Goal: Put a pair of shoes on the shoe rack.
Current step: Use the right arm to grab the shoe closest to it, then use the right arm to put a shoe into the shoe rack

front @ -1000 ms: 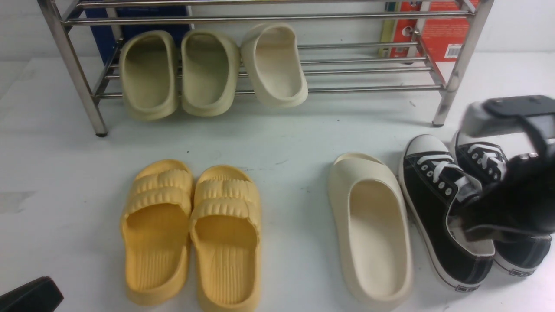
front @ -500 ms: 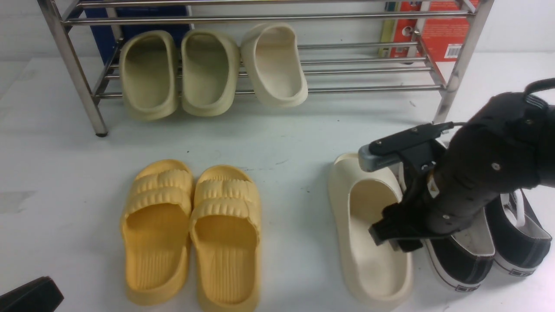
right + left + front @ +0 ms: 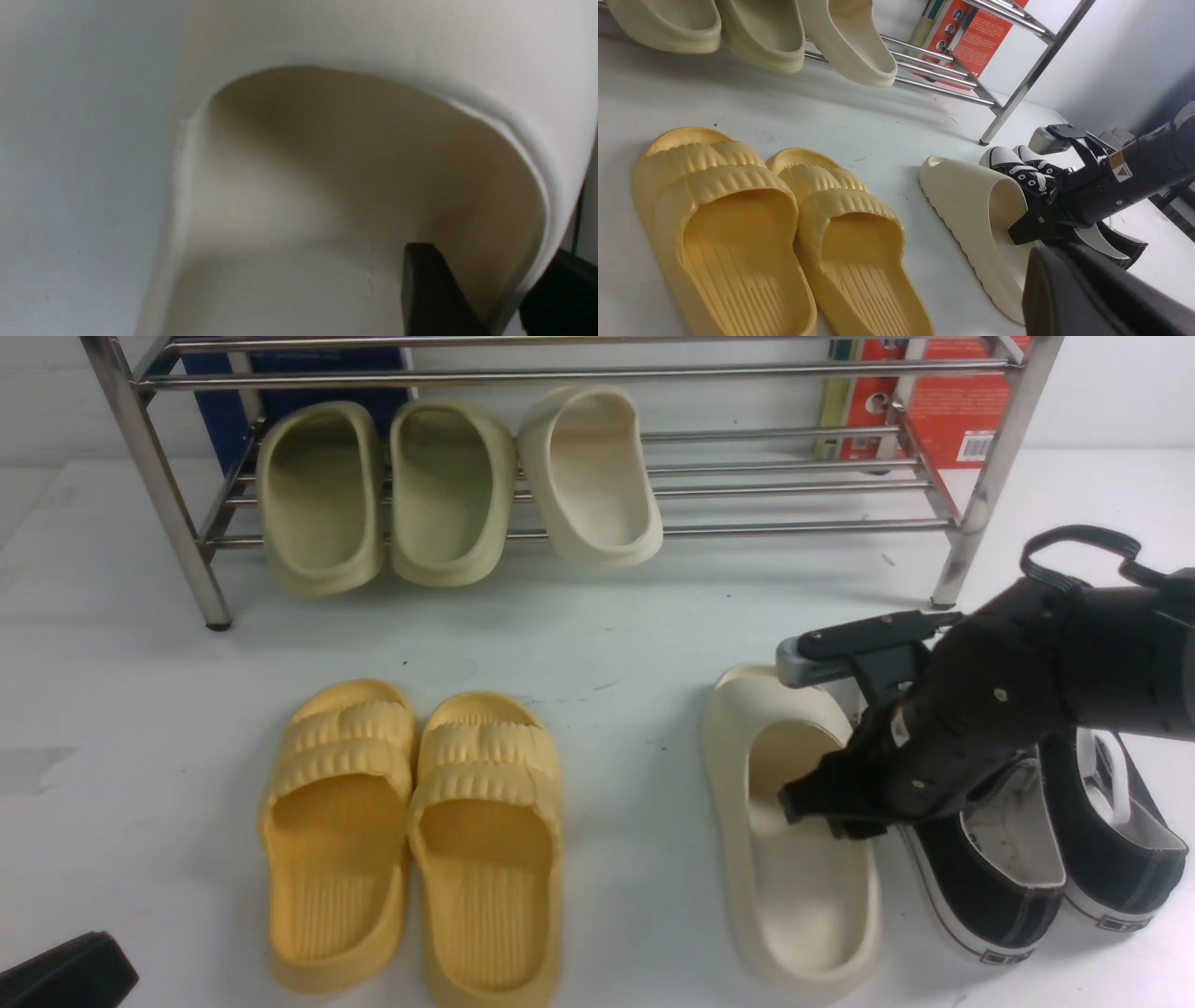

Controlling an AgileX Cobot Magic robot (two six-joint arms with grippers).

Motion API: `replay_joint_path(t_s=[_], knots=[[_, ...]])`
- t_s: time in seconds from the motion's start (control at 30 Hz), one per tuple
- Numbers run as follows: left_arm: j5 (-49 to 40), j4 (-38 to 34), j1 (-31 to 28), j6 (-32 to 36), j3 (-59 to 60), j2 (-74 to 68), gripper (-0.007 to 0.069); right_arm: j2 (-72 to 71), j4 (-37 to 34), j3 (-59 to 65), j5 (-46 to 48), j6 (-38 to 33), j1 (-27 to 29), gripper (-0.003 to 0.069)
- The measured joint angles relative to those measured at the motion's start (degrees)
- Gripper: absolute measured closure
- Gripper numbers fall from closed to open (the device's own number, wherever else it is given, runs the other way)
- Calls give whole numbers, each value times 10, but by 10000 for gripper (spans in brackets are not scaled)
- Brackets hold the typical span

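Right pincer (image 3: 822, 814), jaws apart, astride cream slipper (image 3: 803, 905) rim (red box (image 3: 962, 411) print illegible); left pincer (image 3: 65, 975) state unclear.

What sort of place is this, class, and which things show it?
Probably a robot test setup staged like a home shoe corner: a stainless-steel shoe rack, ribbed yellow slides and black canvas sneakers on a white surface, plus a robot arm.

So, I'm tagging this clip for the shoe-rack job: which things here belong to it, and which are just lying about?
Belong: cream slide on the floor, second cream slide on the rack, shoe rack, right gripper with jaws either side of the floor slide's wall.
Lying about: yellow ribbed slides, greenish-beige slides, black sneakers, red box behind the rack.
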State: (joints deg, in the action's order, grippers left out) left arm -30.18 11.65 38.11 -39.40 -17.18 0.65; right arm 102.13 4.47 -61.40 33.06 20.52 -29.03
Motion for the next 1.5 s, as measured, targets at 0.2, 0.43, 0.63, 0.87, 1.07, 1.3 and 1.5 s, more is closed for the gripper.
replay_joint_path(t_s=[0.2, 0.43, 0.63, 0.87, 1.07, 1.3, 1.5], knots=[[0, 0, 0, 0, 0, 0, 587, 5, -2, -1, -3, 5, 1, 494], [0, 0, 0, 0, 0, 0, 585, -30, -15, -1, 45, 4, 0, 536], [0, 0, -13, 0, 0, 0, 585, -105, -18, -50, 101, 4, -1, 537], [0, -1, -137, 0, 0, 0, 581, -76, 2, -141, 79, 4, 13, 537], [0, 0, -274, 0, 0, 0, 575, 29, 2, -259, 77, 4, 59, 537], [0, 0, -297, 0, 0, 0, 570, 125, -2, -375, 78, 3, 88, 537], [0, 0, -297, 0, 1, 0, 564, 194, -16, -468, 78, 3, 107, 537]])
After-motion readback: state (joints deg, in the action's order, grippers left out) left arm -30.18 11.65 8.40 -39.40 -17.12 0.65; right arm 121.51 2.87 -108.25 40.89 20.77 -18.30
